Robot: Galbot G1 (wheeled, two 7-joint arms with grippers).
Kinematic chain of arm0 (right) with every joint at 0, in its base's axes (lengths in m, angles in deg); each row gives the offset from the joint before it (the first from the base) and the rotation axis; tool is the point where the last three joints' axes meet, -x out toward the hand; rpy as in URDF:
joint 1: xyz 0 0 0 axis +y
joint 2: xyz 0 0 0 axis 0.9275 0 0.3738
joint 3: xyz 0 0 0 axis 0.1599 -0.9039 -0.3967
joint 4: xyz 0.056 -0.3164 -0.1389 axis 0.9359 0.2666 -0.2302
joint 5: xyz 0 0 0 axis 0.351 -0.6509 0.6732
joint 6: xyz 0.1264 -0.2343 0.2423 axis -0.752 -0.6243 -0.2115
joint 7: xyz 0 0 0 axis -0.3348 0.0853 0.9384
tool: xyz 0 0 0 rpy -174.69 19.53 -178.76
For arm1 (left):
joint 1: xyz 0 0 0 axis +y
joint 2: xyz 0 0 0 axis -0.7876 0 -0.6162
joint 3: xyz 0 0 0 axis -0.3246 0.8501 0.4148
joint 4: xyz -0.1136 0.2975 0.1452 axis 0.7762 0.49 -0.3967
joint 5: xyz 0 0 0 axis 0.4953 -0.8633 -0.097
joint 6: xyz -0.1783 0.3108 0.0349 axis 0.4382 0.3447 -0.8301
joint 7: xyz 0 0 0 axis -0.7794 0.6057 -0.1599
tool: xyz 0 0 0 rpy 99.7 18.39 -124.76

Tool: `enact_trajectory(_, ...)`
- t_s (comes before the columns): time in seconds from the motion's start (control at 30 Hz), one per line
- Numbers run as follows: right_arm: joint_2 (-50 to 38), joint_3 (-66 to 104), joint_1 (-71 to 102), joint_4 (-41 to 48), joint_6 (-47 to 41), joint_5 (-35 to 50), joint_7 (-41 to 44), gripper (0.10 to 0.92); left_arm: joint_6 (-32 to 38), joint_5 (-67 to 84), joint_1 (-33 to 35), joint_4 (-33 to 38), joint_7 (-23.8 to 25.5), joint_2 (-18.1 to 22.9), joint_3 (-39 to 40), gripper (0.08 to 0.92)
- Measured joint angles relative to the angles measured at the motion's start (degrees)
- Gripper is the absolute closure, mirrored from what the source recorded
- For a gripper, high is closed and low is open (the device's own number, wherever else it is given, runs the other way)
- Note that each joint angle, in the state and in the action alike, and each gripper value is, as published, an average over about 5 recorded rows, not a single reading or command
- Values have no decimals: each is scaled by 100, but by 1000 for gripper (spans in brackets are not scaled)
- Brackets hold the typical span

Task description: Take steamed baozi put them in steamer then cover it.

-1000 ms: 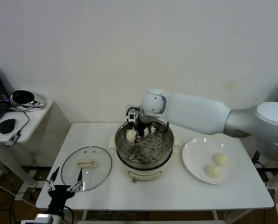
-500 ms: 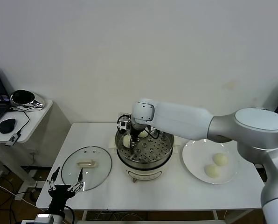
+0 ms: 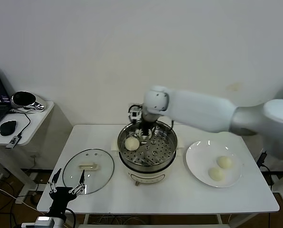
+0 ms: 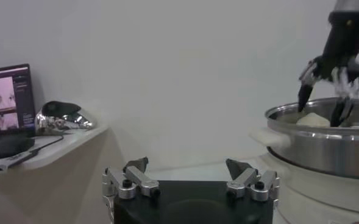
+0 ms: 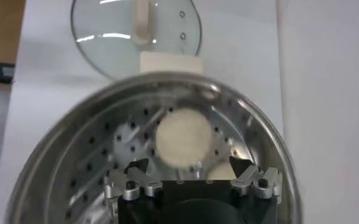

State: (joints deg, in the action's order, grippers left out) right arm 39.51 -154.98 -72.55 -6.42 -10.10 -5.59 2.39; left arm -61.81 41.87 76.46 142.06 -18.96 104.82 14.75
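Right gripper hangs over the steamer, its dark metal fingers spread wide with nothing between them, and just below sit two smooth, round, cream-white buns on the perforated steel floor, one near the basket's left wall. The basket is shiny, round steel on a cream pot base. Out on the flat white plate to the right, two more pale buns lie close together. Over on the left of the white table, the clear glass lid lies flat, metal-rimmed, with a cream rectangular handle on top. Left gripper waits at the table's near-left edge, fingers apart, empty.
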Motion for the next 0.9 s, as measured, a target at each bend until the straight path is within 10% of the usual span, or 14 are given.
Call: enact_trajectory(0.9, -3922, 2346, 2604, -1214, 2617, -3440, 1524, 203, -34, -214, 153, 94, 30, 82, 110, 177)
